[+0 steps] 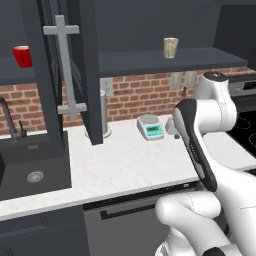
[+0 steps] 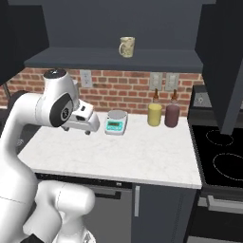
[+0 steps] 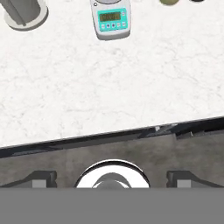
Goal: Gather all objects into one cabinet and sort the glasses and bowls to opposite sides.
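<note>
Mug and cup on the cabinet shelf, arm over the surface.
A cream mug (image 1: 170, 47) stands right of the open door (image 1: 62, 75); the red cup (image 1: 22, 56) left. The empty gripper (image 3: 111, 178) spreads wide in front of the scale (image 3: 111, 18).

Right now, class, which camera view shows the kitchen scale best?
The hand view: the kitchen scale sits at the top edge, display and buttons facing the camera. Both base views show it smaller, at an angle against the brick wall.
</note>
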Tool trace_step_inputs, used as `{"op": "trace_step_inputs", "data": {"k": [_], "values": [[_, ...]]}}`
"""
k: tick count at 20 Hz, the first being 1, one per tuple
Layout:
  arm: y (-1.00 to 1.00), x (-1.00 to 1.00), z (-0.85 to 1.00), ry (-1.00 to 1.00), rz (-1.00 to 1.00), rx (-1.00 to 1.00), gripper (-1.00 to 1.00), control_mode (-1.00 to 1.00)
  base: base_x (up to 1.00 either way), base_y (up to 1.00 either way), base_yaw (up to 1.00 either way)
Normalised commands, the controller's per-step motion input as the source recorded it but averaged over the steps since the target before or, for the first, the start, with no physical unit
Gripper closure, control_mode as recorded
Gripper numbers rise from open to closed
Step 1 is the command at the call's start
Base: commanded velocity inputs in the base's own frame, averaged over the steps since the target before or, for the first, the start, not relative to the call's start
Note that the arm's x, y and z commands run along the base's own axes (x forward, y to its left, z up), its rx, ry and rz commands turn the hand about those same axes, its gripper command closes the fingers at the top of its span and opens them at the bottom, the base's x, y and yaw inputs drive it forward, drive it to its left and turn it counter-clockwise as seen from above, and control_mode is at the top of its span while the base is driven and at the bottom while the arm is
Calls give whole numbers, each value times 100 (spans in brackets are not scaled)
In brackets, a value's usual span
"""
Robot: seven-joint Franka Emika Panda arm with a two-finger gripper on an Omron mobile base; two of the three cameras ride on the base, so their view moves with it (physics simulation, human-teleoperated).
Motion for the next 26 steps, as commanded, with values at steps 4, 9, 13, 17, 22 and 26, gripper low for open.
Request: {"op": "trace_step_inputs", "data": {"k": [4, 9, 13, 17, 22, 26], "values": [[-14, 19, 41, -5, -4, 1, -100, -100, 0, 0, 0], [-4, 42, 100, -39, -12, 0, -100, -100, 0, 0, 0], [0, 82, 100, -40, -22, 0, -100, -100, 0, 0, 0], [0, 89, 91, -32, -28, 0, -100, -100, 0, 0, 0], [-4, 95, 61, -19, -24, 0, -100, -100, 0, 0, 0], [-23, 94, 33, -5, -11, 0, -100, -100, 0, 0, 0]]}}
